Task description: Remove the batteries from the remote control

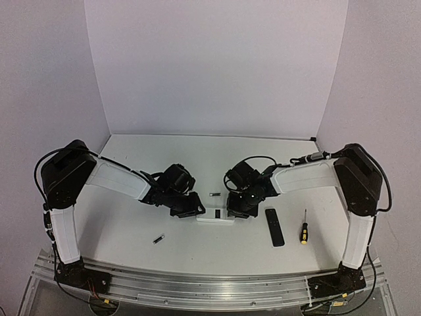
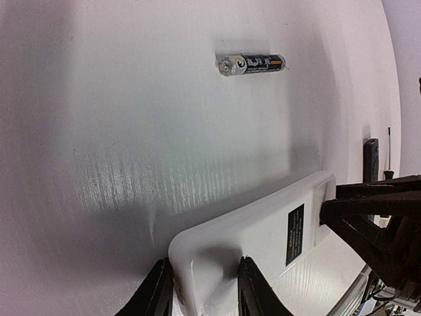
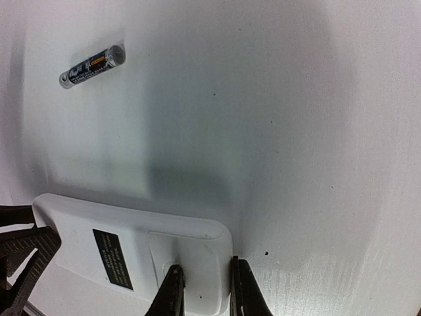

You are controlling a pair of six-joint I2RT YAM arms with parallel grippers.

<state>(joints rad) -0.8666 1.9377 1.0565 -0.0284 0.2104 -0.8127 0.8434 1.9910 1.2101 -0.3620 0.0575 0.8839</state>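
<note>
- Left gripper (image 2: 205, 293), right under its wrist camera: fingers (image 2: 160, 293) part-way open, set against either side of the white remote (image 2: 263, 230) at its rounded end, gripping it
- Right gripper (image 3: 205, 289) at the remote's other end: jaws drawn almost together, one finger (image 3: 172, 289) over the recessed compartment, the other just past the end edge; cannot tell whether anything is pinched
- White remote lies flat, back face up, crosswise at mid-table between the two grippers, dark label showing
- Far battery (image 1: 214, 194) lies loose on the table (image 1: 197, 158) just beyond the remote's long edge, apart from it and from both grippers
- Near battery (image 1: 158, 239) lies alone toward the front left, well apart from the remote, slightly slanted
- Black remote (image 1: 274, 226) and screwdriver (image 1: 304, 230) lie side by side to the right, near the right arm's forearm, close to the front edge
- Open room: broad bare surface behind the far battery up to the back wall; bare stretch at left between the left arm and near battery
- Side walls close in on both outer elbows
</note>
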